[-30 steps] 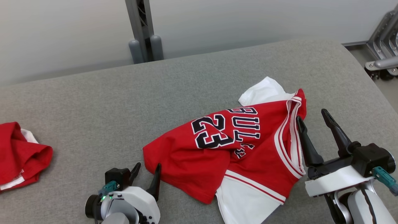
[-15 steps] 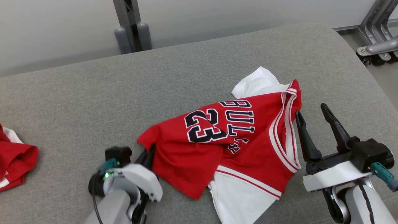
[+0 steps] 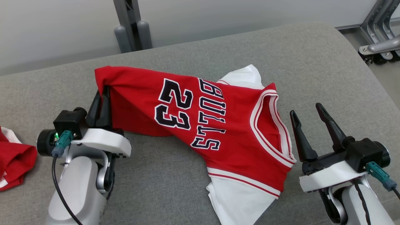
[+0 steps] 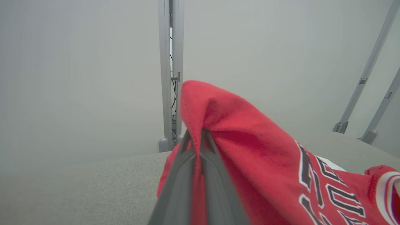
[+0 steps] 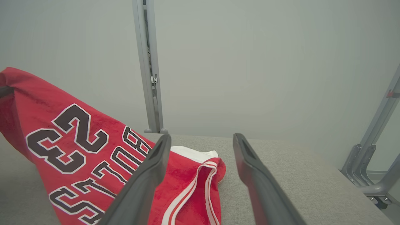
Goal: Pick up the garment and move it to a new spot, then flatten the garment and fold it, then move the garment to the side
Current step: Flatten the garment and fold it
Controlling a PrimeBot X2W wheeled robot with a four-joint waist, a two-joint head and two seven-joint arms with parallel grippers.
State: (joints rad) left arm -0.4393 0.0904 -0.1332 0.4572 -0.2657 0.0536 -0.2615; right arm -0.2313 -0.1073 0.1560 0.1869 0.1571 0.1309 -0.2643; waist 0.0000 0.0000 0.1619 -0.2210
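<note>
1. Task item: jersey (image 3: 218,125), red with white trim and black "23" and "BULLS" lettering. White fabric shows below its striped hem and behind its far edge. It lies across the middle of the grey padded surface (image 3: 187,187), between the two arms.
2. On the left gripper (image 3: 102,97), the fingers are pressed together and clamped on one red corner of the jersey. That corner is lifted off the padding. The cloth drapes over the fingertips and slopes down to the right, where the rest lies on the surface.
3. Left wrist view: a red fold is pinched between the two dark fingers (image 4: 215,187), with a ridge of cloth standing above the tips.
4. On the right gripper (image 3: 305,109), the fingers are spread apart with nothing between them. It sits just beside the neckline edge of the jersey; I cannot tell whether it touches.
5. A second red cloth (image 3: 15,159) is bunched at the left edge, well apart from the jersey.
6. Behind: a pale wall, a grey metal post (image 3: 128,22), and metal frame legs (image 3: 378,47) at far right.
</note>
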